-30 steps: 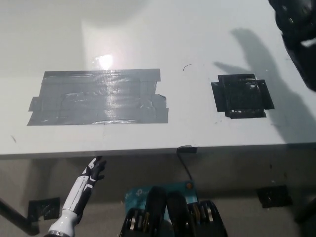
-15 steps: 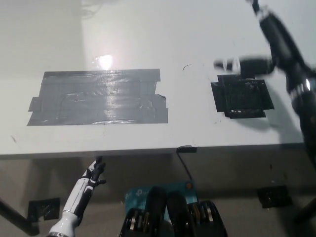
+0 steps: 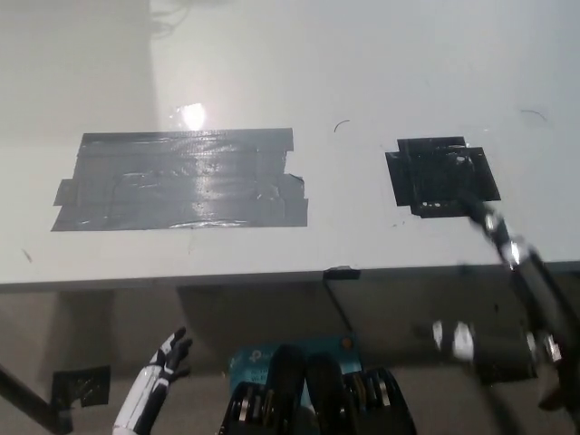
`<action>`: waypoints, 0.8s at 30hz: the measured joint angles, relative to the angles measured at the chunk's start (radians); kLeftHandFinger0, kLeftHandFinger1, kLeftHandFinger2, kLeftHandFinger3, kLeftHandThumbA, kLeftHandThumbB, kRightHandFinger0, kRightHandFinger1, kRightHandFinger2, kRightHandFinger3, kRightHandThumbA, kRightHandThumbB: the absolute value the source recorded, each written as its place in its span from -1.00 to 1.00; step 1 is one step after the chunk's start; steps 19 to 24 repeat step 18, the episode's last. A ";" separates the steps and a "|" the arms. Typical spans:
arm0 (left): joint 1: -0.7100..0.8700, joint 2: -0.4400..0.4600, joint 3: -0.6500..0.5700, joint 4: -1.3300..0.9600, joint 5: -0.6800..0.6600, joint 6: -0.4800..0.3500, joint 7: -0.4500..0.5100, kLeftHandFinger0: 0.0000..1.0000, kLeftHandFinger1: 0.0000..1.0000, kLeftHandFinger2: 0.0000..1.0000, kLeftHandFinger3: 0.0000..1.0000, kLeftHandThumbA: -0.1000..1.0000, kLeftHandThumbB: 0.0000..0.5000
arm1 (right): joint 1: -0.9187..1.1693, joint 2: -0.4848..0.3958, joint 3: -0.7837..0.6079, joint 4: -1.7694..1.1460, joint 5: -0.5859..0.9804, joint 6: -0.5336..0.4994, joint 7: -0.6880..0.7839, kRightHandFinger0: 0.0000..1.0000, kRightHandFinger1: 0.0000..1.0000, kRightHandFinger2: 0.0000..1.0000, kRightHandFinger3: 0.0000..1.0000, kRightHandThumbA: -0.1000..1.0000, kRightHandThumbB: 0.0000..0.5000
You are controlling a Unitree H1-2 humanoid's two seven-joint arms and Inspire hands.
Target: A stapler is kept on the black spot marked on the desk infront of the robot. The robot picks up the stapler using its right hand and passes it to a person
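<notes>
Half a second ago our black right arm reached high over the far side of the worktop; now it has dropped low on the right, and its blurry right hand (image 3: pixel 507 245) lies across the near edge of the worktop (image 3: pixel 362 54). We cannot find the stapler clearly. A blurred dark and silver shape (image 3: pixel 462 340) shows below the worktop edge near our right arm, but we cannot tell what it is.

We see the black spot (image 3: pixel 442 176) on the right part of the worktop, and it looks bare. Our right arm's upper end touches or crosses the near right corner of that spot in the picture. We cannot tell if the right hand is wide, narrow or holding something, because it is all smeared.

On the left part of the worktop sits a big patch of grey tape (image 3: pixel 181 179), well apart from the black spot. A small dark clip (image 3: pixel 342 273) sits on the near edge, between the two patches.

Our white left hand (image 3: pixel 168 355) is moving down below the worktop at the lower left, fingers a little apart, holding nothing.
</notes>
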 measured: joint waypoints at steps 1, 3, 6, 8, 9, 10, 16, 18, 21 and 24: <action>0.008 0.000 0.000 0.000 0.000 -0.001 0.000 0.84 0.97 0.97 1.00 1.00 1.00 | 0.035 0.014 -0.011 -0.037 0.021 -0.009 -0.001 1.00 1.00 1.00 1.00 0.64 -0.62; 0.028 0.000 0.000 -0.001 0.000 -0.005 0.000 0.77 0.97 0.97 1.00 1.00 1.00 | 0.102 0.039 -0.035 -0.087 0.056 -0.037 -0.004 1.00 1.00 1.00 1.00 0.96 -0.24; 0.052 0.000 -0.001 -0.002 0.000 -0.011 0.000 0.78 0.97 0.98 1.00 1.00 1.00 | 0.153 0.075 -0.058 -0.064 0.080 -0.090 -0.006 1.00 1.00 1.00 1.00 0.83 -0.76; 0.064 0.000 -0.003 -0.006 0.000 -0.015 0.000 0.80 0.96 0.97 1.00 1.00 1.00 | 0.175 0.104 -0.067 0.037 0.086 -0.123 -0.006 1.00 1.00 1.00 1.00 0.76 -0.34; 0.069 0.000 -0.003 -0.007 -0.001 -0.018 0.000 0.86 0.99 0.97 1.00 1.00 1.00 | 0.181 0.118 -0.073 0.097 0.091 -0.141 -0.005 1.00 1.00 1.00 1.00 0.75 -0.36; 0.071 0.000 -0.003 -0.008 -0.001 -0.019 0.000 0.85 0.99 0.97 1.00 1.00 1.00 | 0.182 0.123 -0.075 0.118 0.094 -0.146 -0.005 1.00 1.00 1.00 1.00 0.76 -0.31; 0.080 0.000 -0.006 -0.026 -0.001 -0.021 0.000 0.83 1.00 0.97 1.00 1.00 1.00 | 0.179 0.183 -0.099 0.422 0.107 -0.206 -0.004 1.00 1.00 1.00 1.00 0.78 -0.24; 0.079 0.000 -0.007 -0.038 -0.001 -0.021 0.000 0.79 0.98 0.98 1.00 1.00 1.00 | 0.175 0.197 -0.099 0.526 0.104 -0.240 -0.003 1.00 1.00 1.00 1.00 0.80 -0.22; 0.079 0.000 -0.007 -0.038 -0.001 -0.021 0.000 0.79 0.98 0.98 1.00 1.00 1.00 | 0.175 0.197 -0.099 0.526 0.104 -0.240 -0.003 1.00 1.00 1.00 1.00 0.80 -0.22; 0.079 0.000 -0.007 -0.038 -0.001 -0.021 0.000 0.79 0.98 0.98 1.00 1.00 1.00 | 0.175 0.197 -0.099 0.526 0.104 -0.240 -0.003 1.00 1.00 1.00 1.00 0.80 -0.22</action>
